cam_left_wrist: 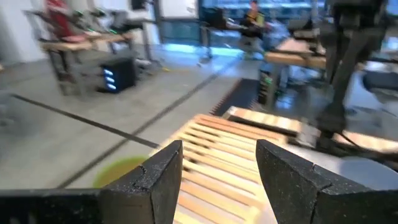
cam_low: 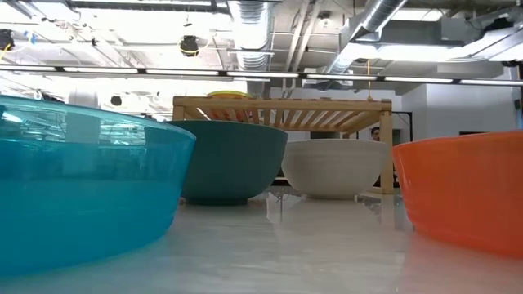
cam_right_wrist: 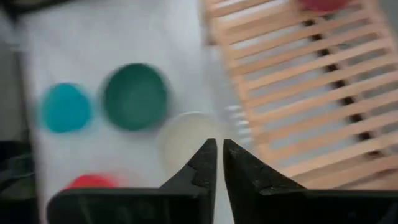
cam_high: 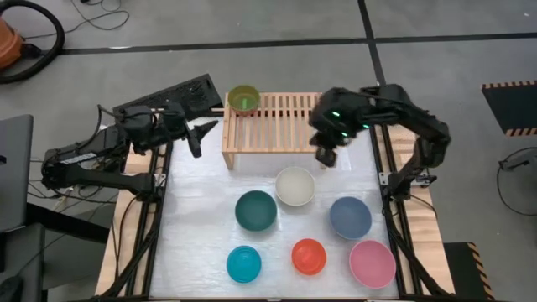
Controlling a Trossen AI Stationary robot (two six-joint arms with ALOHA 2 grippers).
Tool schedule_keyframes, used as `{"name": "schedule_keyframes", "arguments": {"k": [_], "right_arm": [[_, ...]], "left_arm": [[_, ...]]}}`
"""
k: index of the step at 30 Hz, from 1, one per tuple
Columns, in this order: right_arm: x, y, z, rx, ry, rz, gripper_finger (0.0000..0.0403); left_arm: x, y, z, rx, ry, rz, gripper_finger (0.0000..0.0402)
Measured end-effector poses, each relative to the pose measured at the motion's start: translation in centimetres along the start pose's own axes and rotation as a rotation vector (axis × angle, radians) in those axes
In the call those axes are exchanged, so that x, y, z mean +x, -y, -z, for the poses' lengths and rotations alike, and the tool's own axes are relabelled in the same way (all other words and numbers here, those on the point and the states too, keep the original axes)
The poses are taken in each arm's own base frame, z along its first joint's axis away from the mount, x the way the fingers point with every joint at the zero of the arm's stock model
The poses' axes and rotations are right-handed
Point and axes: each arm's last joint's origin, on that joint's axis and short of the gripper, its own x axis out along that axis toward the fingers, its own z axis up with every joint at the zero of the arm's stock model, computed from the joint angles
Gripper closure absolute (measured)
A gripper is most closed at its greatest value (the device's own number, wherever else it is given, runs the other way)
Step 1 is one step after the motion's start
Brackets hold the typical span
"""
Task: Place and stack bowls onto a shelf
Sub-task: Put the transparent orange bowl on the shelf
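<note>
From the high view, the shelf (cam_high: 273, 126) stands at the far middle of the table (cam_high: 201, 210), with one lime green bowl (cam_high: 244, 98) resting on its far left corner. Six bowls lie on the table: the cream bowl (cam_high: 295, 185) nearest the shelf, the dark teal bowl (cam_high: 256, 210) to its left, the slate blue bowl (cam_high: 350, 217) to its right, and along the near row the cyan bowl (cam_high: 243, 263), the orange-red bowl (cam_high: 309, 256) and the pink bowl (cam_high: 372, 262). The left gripper (cam_high: 204, 134) hovers just left of the shelf, holding nothing. The right gripper (cam_high: 325, 156) hangs over the shelf's near right corner, also empty. In the low view, four bowls show on the table in front of the shelf: cyan, dark teal, cream and orange-red; no gripper appears. In the left wrist view, the left gripper's fingers (cam_left_wrist: 158, 180) stand moderately apart over the slats with nothing between them, the lime bowl blurred beyond. In the right wrist view, the right fingers (cam_right_wrist: 205, 163) are nearly together, a narrow gap only, above the cream bowl, and the one bowl (cam_right_wrist: 321, 4) on the shelf looks magenta at the frame edge. That makes seven bowls: one on the shelf, six on the table. Risk, as judged: with fingers this narrow, the right gripper descending on the cream bowl could strike the rim and tip it, and a bowl set across the slat gaps could rock.
</note>
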Motion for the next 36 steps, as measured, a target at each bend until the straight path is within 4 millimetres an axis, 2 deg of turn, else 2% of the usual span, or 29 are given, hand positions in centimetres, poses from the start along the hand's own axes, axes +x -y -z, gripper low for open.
{"name": "schedule_keyframes", "arguments": {"k": [3,5,11,14,22,27,36], "right_arm": [[-0.5,-1.2,1.8,0.028,-0.044,-0.016,0.0313],[0.1,-2.1,2.8,0.047,-0.069,-0.033,0.0287],[3.4,-5.2,6.7,0.149,-0.268,-0.053,0.0200],[5.6,-7.5,8.8,0.175,-0.342,-0.046,0.0176],[12.0,-13.6,12.6,0.251,-0.286,-0.156,0.0183],[16.2,-15.4,13.8,0.246,-0.334,-0.101,0.0188],[23.2,-17.2,16.3,0.058,-0.500,-0.034,0.0188]], "left_arm": [[0.0,0.2,0.3,0.008,-0.035,0.066,0.0209],[0.0,0.3,0.5,0.015,-0.054,0.111,0.0209],[-0.2,0.5,1.1,0.023,-0.113,0.191,0.0209],[-0.2,0.5,1.3,0.021,-0.130,0.205,0.0209],[-0.3,0.6,1.6,0.026,-0.168,0.227,0.0209],[-0.3,0.6,1.8,0.028,-0.191,0.252,0.0209],[-0.4,0.7,2.2,-0.002,-0.240,0.271,0.0209]]}}
